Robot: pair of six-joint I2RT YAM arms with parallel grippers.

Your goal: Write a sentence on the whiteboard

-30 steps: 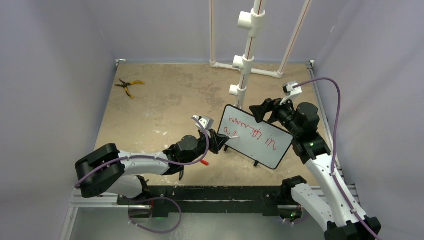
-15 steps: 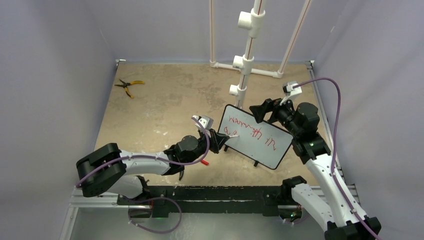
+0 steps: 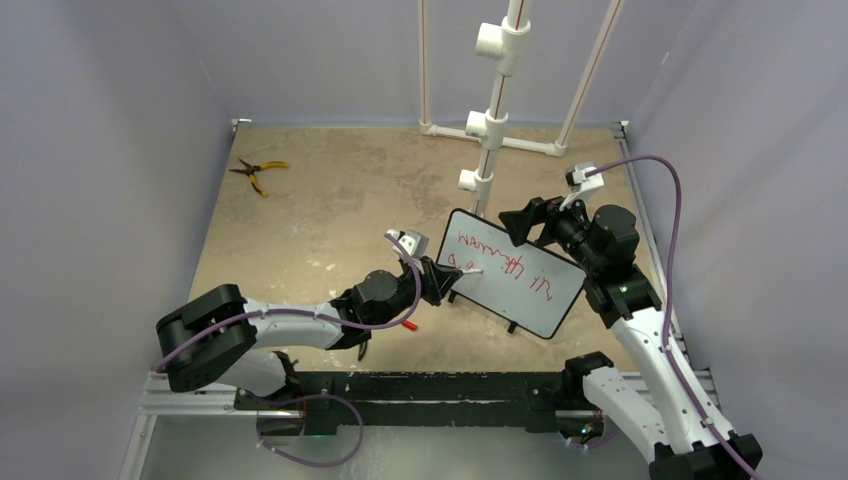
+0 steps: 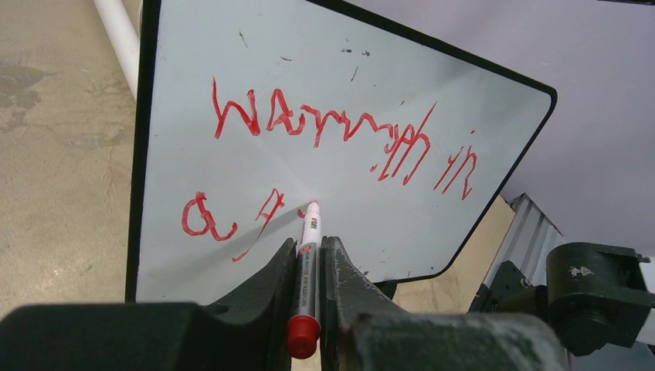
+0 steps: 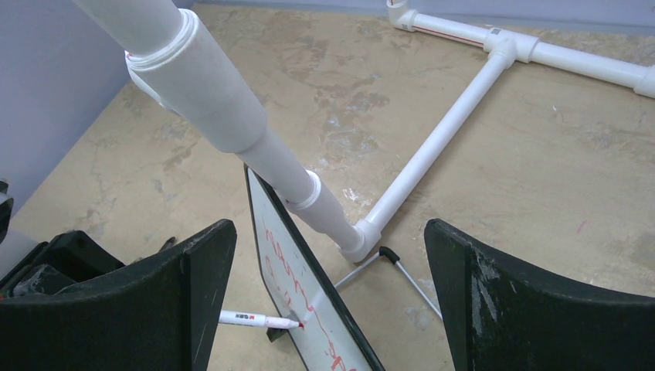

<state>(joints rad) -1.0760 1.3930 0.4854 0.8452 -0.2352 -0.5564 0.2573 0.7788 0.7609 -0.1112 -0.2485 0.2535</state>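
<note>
The whiteboard (image 3: pixel 510 272) stood tilted on its small black feet at about 4 o'clock from the table's (image 3: pixel 330 200) centre, just in front of the white pipe frame (image 3: pixel 490 120). The sentence (image 4: pixel 332 131), a red scrawl, ran in one line across the upper part of the board's face, with a few more red strokes starting a second line at the board's 9 o'clock corner. The left gripper (image 4: pixel 309 246) was clamped tight on a marker (image 4: pixel 310 228), whose tip touched the board just right of those lower strokes. The right gripper (image 5: pixel 328 228) hung at the board's top edge with its fingers spread wide apart. The board's edge and a pipe lay between them, and no contact could be made out. Yellow-handled pliers (image 3: pixel 258 172) lay well apart at the table's 10 o'clock corner.
</note>
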